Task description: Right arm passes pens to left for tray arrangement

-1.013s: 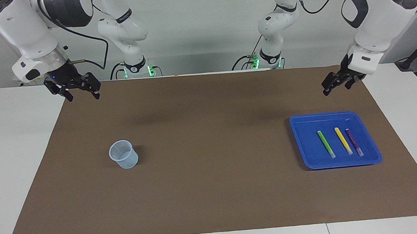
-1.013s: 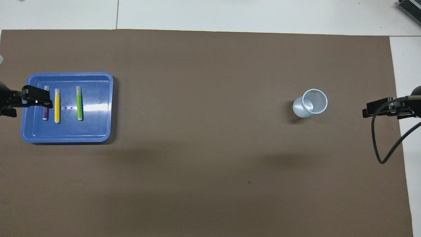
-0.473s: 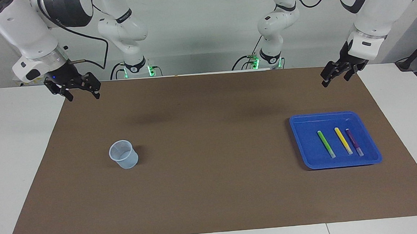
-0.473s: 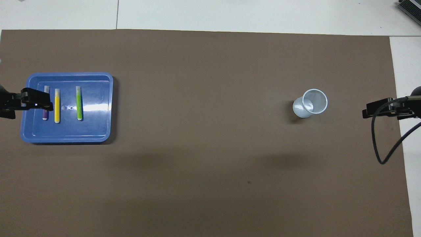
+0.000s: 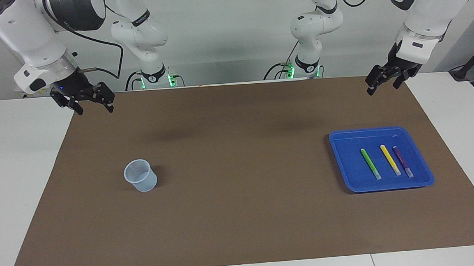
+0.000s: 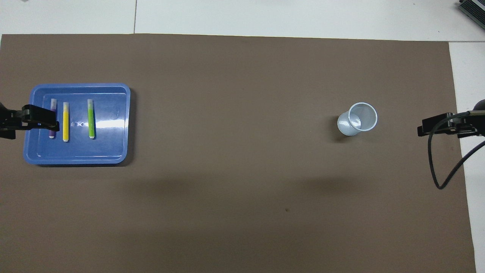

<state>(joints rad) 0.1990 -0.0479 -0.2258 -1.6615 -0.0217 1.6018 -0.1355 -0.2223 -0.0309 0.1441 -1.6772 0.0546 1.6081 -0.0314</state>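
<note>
A: Largest first: brown mat (image 5: 242, 215) spans the table, arms at either end. Left gripper (image 5: 386, 83) has lifted and drawn back toward its base over the last second; it now hangs high over the tray at the left arm's end. Fingers spread, nothing in them.

B: Right side?

A: Right gripper (image 5: 91, 103) hasn't moved, waiting over the mat's corner at its own end, fingers apart, empty.

B: Pens?

A: All three lie in the tray, side by side, not touching: green pen (image 5: 370, 164), yellow pen (image 5: 390, 160), purple pen (image 5: 403, 161). The cup (image 5: 140, 175) near the right arm's end is upright and looks empty.

B: So done?

A: I'd judge yes: the retreat reads as a return to rest (nothing left to pass).

B: Any labels?

A: None readable. Faint lettering on the right arm's dark joint, can't make it out.
</note>
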